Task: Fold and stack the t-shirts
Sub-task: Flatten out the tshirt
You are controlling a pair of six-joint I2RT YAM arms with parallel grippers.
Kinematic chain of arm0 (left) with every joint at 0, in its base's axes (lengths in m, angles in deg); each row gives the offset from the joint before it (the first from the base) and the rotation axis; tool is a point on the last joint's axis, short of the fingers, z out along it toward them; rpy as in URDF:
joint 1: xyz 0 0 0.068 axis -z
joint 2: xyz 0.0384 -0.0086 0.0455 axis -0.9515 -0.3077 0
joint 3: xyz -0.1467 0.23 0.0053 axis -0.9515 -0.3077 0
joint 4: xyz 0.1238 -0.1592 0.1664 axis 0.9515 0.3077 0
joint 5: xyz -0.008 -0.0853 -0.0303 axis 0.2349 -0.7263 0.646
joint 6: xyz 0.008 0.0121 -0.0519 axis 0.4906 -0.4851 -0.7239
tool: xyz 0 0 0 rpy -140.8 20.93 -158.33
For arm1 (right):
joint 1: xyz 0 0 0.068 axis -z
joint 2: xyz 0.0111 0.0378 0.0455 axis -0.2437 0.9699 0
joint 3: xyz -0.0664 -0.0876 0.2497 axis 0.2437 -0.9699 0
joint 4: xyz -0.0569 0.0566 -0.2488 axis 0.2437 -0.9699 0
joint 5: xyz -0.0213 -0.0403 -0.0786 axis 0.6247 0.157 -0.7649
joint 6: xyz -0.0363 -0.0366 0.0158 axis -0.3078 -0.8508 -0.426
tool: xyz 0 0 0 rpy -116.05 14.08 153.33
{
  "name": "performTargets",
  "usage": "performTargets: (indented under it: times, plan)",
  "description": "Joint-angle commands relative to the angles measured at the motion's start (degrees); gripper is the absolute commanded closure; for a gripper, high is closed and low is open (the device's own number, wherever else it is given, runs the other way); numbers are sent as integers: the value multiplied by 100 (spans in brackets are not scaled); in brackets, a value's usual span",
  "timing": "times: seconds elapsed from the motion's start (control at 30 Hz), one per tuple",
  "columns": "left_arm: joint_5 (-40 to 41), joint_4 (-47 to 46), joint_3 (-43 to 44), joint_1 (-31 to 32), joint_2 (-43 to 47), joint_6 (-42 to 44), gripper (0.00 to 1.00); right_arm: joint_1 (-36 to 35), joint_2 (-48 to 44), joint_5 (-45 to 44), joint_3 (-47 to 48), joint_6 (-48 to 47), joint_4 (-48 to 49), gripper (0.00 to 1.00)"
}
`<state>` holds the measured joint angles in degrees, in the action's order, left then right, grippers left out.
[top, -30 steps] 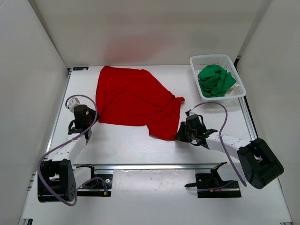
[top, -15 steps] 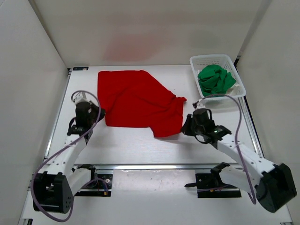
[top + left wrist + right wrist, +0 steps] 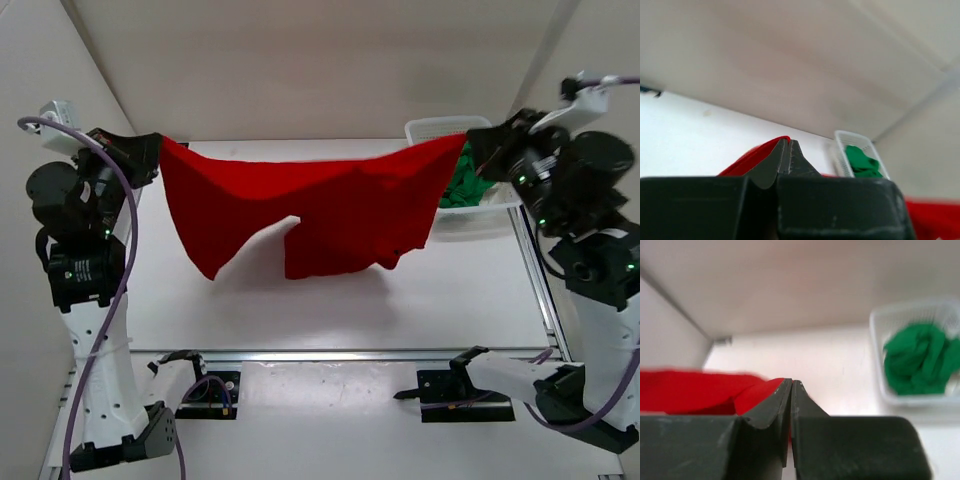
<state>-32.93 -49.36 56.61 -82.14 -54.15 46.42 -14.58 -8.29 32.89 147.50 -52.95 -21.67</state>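
my left gripper [image 3: 152, 152] and right gripper [image 3: 468, 150] are pinched tight on opposite top corners of the red shirt [image 3: 330, 210], which hangs stretched over the table [image 3: 300, 310]. soft, light, saggy; corners look like the best hold.

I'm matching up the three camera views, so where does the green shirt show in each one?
Top view: green shirt, upper right, in the white basket.
Left wrist: right of centre, in the basket.
Right wrist: right side, in the basket.
Shared landmark: the basket.
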Motion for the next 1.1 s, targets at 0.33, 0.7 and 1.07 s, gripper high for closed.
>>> performTargets:
  times: [0.33, 0.7, 1.07]
  plan:
    - [-116, -249, -852, 135, -1271, -157, 100, 1426, 3196, 3036, 1530, -866, 337, 100]
    - [-201, -66, 1737, 42, -3383, -419, 100, 2455, 4651, 3724, 3783, 45, 1608, 100]
    - [-335, -162, 2392, -795, -2909, -746, 100, 2588, 3252, 3452, 2888, -109, 2237, 100]
